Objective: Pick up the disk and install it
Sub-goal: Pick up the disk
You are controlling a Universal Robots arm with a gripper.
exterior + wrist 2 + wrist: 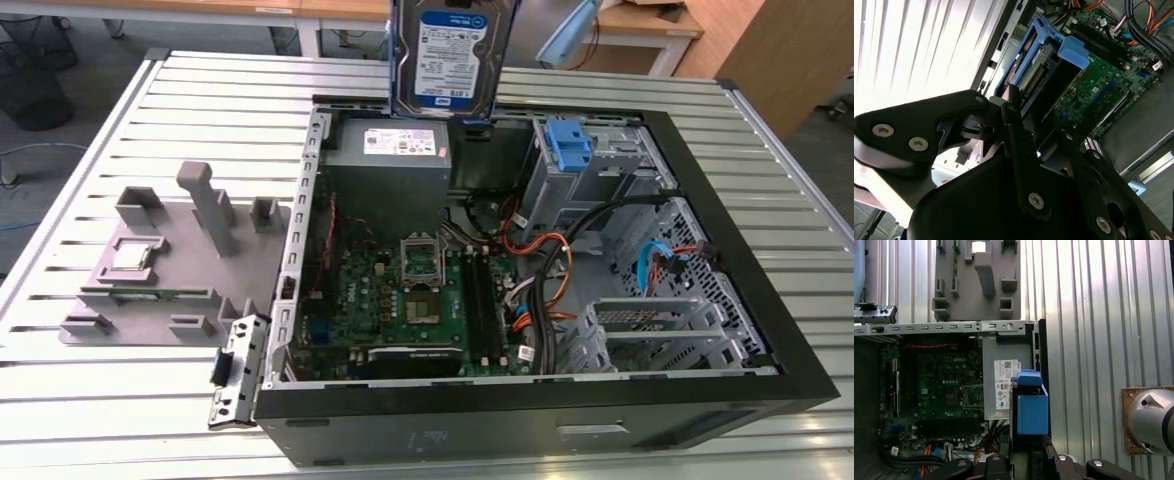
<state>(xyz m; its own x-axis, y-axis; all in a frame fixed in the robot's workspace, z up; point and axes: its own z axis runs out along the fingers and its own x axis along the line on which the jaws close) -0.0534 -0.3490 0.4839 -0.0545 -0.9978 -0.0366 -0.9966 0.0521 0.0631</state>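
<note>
- The gripper (1030, 120) was clamped on the disk (447, 55). In the second wrist view its dark fingers (1015, 112) pressed against the edge of the disk's blue frame.
- In the exterior view the disk hung upright at 12 o'clock, with its label facing the camera. It was raised clear of the open computer case (747, 300).
- The grey power supply box (394, 148) sat inside the case, just at 6 o'clock from the disk.
- A separate blue bracket (569, 148) stood in the drive bay, at 3 o'clock from the power supply box.
- The motherboard (400, 290) covered the case floor. Orange and black cables (561, 250) ran along its 3 o'clock side.
- A grey fixture (167, 270) rested on the slatted table (107, 420), at 9 o'clock from the case.
- In the first wrist view the disk appeared end-on, over the case wall beside the power supply box.
</note>
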